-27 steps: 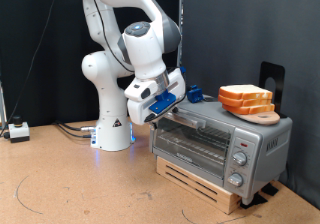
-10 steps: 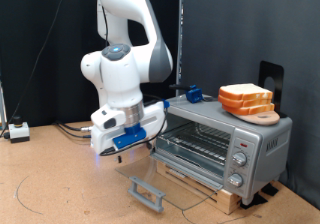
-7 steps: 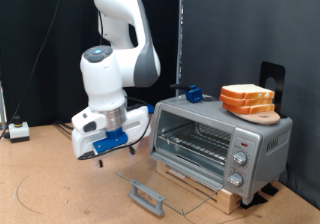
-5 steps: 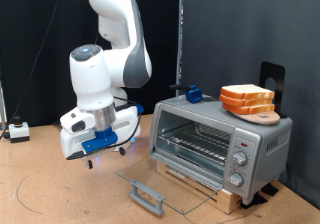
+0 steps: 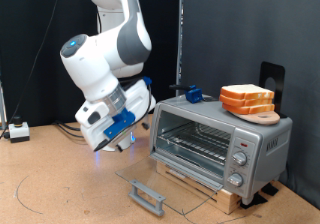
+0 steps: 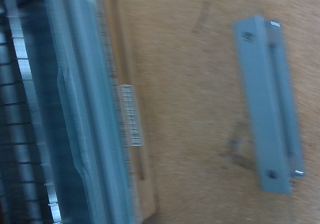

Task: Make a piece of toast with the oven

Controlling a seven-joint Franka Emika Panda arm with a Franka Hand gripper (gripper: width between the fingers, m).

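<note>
the oven (image 5: 222,144) sits at the exterior view's right on a low wooden pallet (image 5: 205,187), its glass door (image 5: 160,181) dropped fully open and lying flat out toward the exterior view's bottom left, the grey bar handle (image 5: 148,196) at the far edge just above the desk (image 5: 60,184), the wire rack (image 5: 195,141) showing inside the open mouth, and the two round knobs (image 5: 239,158) lined up down the front panel at the right; up on the oven's roof there's a pile of bread slices (image 5: 246,97) on a small wooden board, pale faces and orange-tan crusts, and i can't tell from here which one is the piece of toast, nothing is in the oven on the rack as far as the view shows; a blue object (image 5: 192,92) sits on the roof toward the back; the gripper (image 5: 121,136) hangs in the air to the exterior view's left of the oven, above the desk and apart from the door, tilted, with blue parts on the hand; whether the fingers are spread or pressed together i can't tell, and nothing shows between them; the wrist view is blurred, catching the handle (image 6: 270,104) over the brown desk with the oven's front edge (image 6: 85,104) beside it
</note>
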